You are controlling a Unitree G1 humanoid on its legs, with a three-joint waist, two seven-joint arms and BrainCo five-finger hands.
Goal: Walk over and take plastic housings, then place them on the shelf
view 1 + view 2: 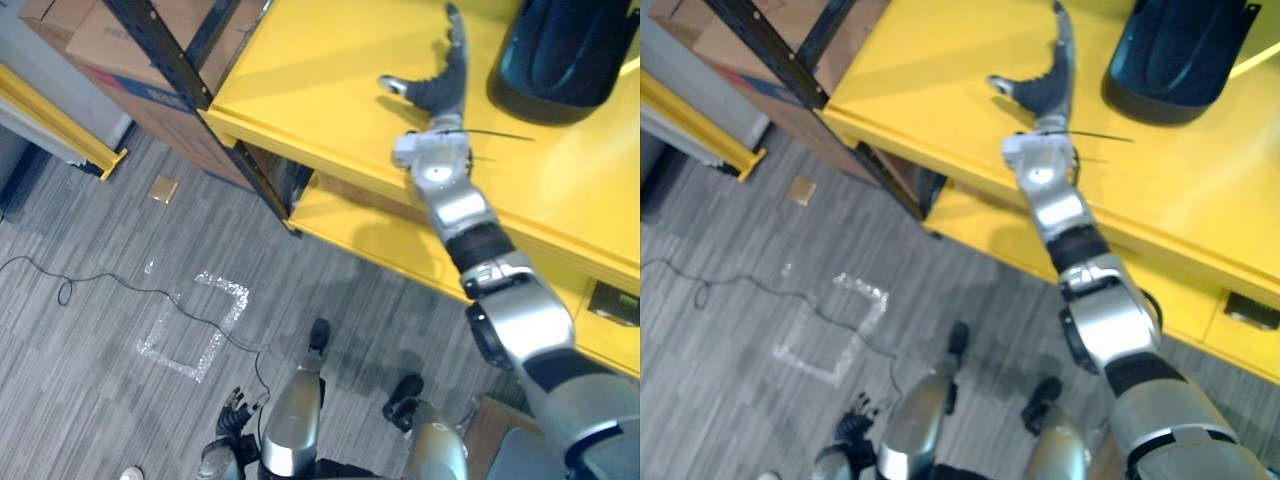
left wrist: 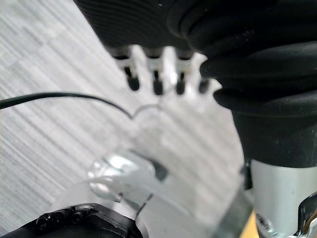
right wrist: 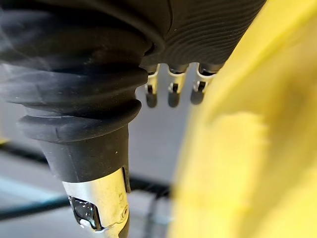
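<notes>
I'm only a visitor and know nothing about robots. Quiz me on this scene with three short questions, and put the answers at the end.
1. True or false: the right hand is curled round the dark plastic housing.
2. Where does the housing stand? A) in a blue bin B) on the yellow shelf C) on a trolley
3. Fill in: the left hand hangs low, with the grey ____ beyond its fingers.

Key
1. False: its fingers are straight and apart from the housing.
2. B.
3. floor.
</notes>
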